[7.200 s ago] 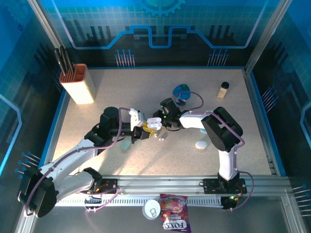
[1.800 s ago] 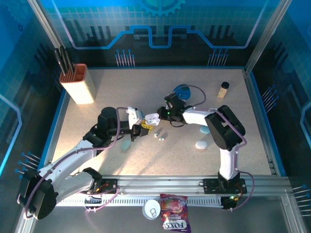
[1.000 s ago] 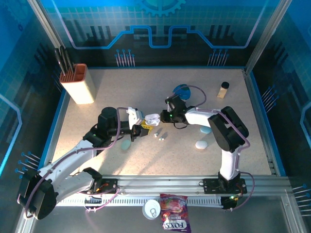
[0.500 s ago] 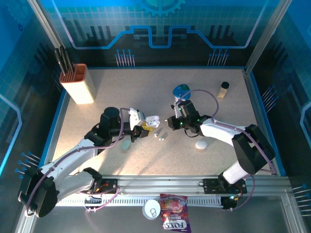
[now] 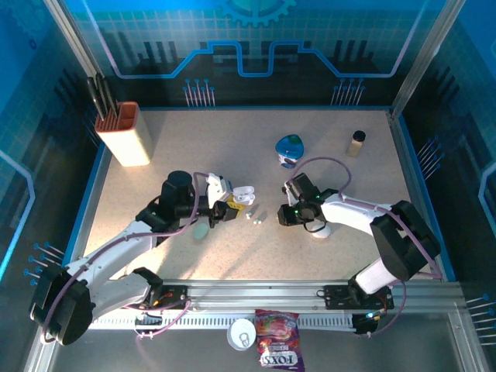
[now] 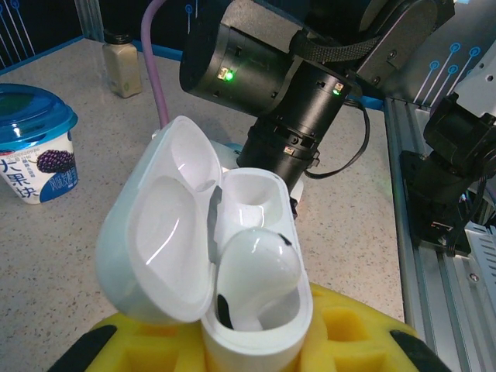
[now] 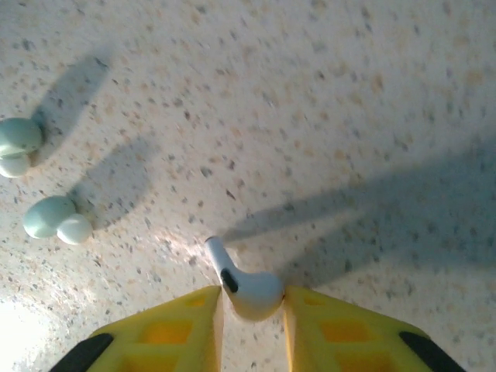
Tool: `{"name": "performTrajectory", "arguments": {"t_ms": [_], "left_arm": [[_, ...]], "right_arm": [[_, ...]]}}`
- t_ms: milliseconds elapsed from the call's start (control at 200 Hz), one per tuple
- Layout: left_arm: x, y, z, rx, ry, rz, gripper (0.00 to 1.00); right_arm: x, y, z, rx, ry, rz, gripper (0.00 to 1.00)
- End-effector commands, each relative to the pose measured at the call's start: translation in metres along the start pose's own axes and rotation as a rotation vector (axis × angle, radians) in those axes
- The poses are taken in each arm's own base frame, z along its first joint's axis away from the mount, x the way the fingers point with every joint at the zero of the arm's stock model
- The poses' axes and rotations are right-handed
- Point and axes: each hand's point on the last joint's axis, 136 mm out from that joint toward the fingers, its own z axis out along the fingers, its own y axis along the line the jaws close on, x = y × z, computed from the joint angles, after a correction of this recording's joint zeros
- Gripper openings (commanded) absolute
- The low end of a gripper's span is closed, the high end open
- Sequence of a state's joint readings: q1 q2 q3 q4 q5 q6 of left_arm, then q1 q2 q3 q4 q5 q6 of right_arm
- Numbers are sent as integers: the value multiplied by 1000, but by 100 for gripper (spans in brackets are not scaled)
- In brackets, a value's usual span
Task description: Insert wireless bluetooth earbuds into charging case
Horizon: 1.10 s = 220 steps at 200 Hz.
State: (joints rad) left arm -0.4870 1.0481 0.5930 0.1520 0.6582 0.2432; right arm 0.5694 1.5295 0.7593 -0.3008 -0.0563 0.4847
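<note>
White charging case (image 6: 232, 256), lid tipped open to the back, is upright in the left gripper (image 5: 229, 204), whose jaws are clamped on the case's lower body. One bay holds a seated earbud (image 6: 260, 267); the bay to the right of it looks vacant.

Right gripper (image 7: 253, 298) is low over the speckled table (image 7: 349, 93), right of the case. A loose white earbud (image 7: 246, 288) sits between its yellow fingers (image 7: 167, 333), stem pointing up-left. Cannot tell whether the jaws are pinching it or merely flanking it.

Two pale teal earbuds (image 7: 54, 219) lie on the table, well apart from the fingers. A yogurt cup (image 6: 35, 151) stands on the table behind the case.
</note>
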Motion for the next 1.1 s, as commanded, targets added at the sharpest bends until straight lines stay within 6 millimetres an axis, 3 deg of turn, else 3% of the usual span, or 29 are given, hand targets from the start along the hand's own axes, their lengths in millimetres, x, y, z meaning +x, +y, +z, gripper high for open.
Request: {"name": "performTrajectory", "arguments": {"t_ms": [0,235,445,635,745,760,910,930,1096], "left_arm": [[-9,-1,0,12,-9,30,5],[-8,-1,-1,11,-6,31,5],[-8,-2,-1,15,-6,31,5],[-9,-3,0,26,-6,25,6],[-9,-3,0,26,-4,28,6],[-8,-3,0,24,-4,28,6],[-8,-2,0,20,0,33,6],[-8,-2,0,21,-1,33,6],[-7,-3,1,30,0,27,6]], "right_arm": [[0,1,-10,14,0,20,41],[-20,3,-16,30,-40,47,42],[-10,-7,-8,70,19,105,36],[-16,-4,-3,68,22,103,31],[-6,-10,4,92,66,95,31],[-15,-6,1,85,49,91,31],[-13,-5,-3,79,44,91,34],[-3,-11,-1,91,63,96,35],[8,-22,-3,134,78,120,35]]}}
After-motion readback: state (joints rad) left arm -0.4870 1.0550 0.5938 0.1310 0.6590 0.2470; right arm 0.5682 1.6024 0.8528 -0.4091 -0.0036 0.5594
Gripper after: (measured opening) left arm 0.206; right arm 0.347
